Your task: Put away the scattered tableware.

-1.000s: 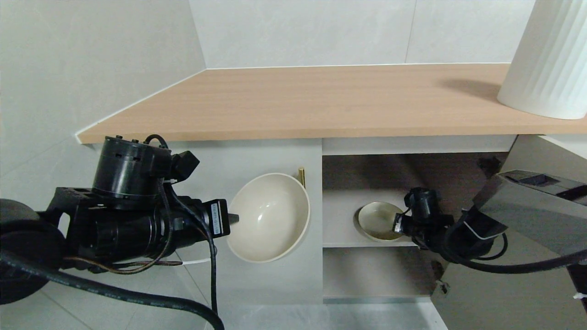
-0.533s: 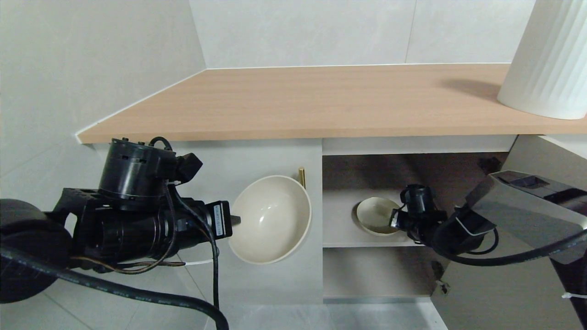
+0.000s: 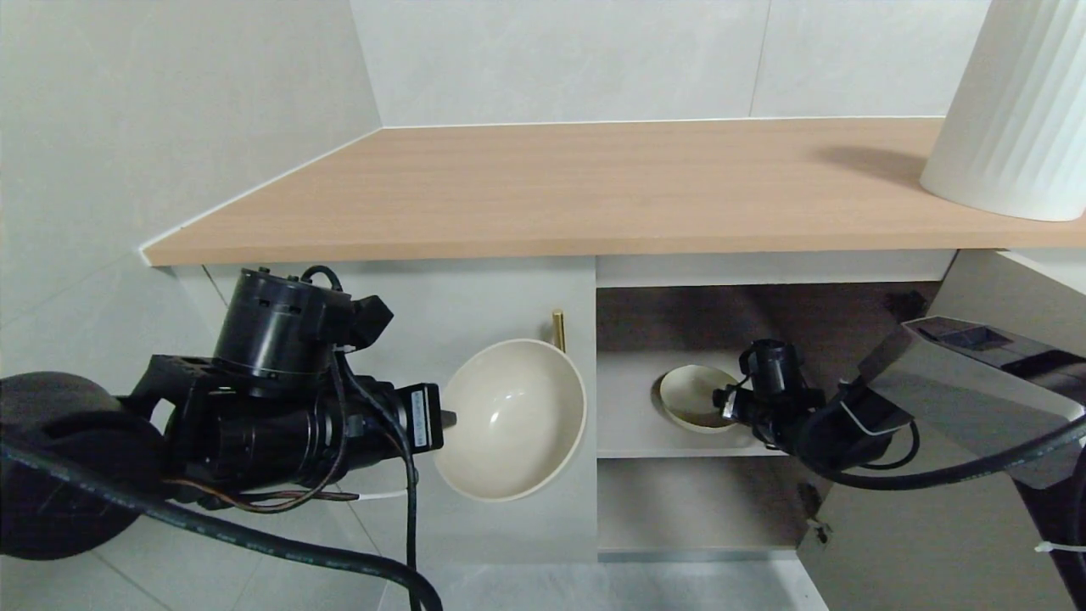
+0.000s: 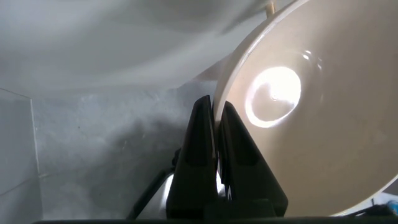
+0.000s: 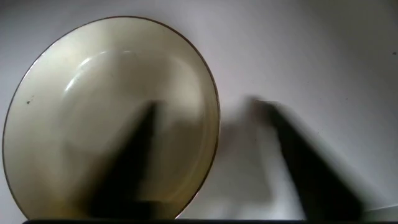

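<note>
— Bowl (image 3: 513, 420) hangs on edge in front of the shut cupboard door (image 3: 509, 293), left jaws clamped on its rim. That's a thin hold, so it could swing or slip out.
— Dish (image 3: 691, 395) sits on the shelf (image 3: 628, 433). Right jaws are spread wide w/ the rim between them, gripping nothing. The right arm fills the opening, so there's a clash risk imo.
— Any text?
— White label (image 3: 422, 416) on the left wrist, too small to read.

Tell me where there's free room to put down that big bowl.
The lower shelf is bare throughout. The upper shelf has a free strip at its left; the rest is crowded by the small dish and the right gripper. The countertop left of the white vase is bare.
</note>
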`<state>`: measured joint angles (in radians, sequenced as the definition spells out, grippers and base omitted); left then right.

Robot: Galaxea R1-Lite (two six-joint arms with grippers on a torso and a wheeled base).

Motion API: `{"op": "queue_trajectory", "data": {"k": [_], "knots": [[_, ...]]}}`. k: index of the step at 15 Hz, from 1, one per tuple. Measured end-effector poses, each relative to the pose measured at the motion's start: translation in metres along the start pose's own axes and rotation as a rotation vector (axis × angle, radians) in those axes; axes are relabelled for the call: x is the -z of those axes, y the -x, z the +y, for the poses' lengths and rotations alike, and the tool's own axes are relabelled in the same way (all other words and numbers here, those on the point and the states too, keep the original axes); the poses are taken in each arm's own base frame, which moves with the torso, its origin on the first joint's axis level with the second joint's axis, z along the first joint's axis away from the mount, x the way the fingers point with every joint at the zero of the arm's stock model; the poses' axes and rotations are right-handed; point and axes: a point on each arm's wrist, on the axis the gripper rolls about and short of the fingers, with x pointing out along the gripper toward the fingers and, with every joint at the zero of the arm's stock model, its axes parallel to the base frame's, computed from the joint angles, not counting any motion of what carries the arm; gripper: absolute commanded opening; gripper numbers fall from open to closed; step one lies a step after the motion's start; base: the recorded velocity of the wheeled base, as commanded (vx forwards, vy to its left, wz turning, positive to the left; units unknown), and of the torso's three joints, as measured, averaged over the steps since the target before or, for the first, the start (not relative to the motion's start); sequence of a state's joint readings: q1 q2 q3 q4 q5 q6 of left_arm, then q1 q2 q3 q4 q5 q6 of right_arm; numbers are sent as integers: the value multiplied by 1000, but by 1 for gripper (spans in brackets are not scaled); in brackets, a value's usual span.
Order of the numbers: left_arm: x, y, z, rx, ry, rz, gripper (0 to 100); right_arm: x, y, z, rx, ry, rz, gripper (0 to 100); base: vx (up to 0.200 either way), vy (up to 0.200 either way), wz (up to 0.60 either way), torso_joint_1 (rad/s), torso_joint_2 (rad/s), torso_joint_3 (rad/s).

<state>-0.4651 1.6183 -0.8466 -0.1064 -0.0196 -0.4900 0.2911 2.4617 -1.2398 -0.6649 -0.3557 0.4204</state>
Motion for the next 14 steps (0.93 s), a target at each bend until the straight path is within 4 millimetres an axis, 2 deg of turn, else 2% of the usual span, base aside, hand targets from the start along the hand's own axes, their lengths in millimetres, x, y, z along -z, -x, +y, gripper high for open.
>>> {"op": "queue_trajectory", "data": {"k": [3, 6, 8, 11, 14], "knots": [[11, -18, -5, -14, -28, 63, 0, -2, 11, -1, -4, 2, 9, 100, 0, 0, 0, 0, 0, 0], [25, -36, -11, -30, -57, 127, 0, -3, 44, 5, -38, 52, 28, 100, 0, 0, 0, 0, 0, 0], [35, -50, -13, -69, -79, 159, 0, 2, 74, 15, -81, 128, 43, 100, 0, 0, 0, 0, 0, 0], [53, -71, -15, -106, -121, 233, 0, 11, 131, 41, -227, 212, 65, 100, 0, 0, 0, 0, 0, 0], [68, -81, -16, -125, -162, 283, 0, 15, 169, 45, -416, 245, 131, 100, 0, 0, 0, 0, 0, 0]]}}
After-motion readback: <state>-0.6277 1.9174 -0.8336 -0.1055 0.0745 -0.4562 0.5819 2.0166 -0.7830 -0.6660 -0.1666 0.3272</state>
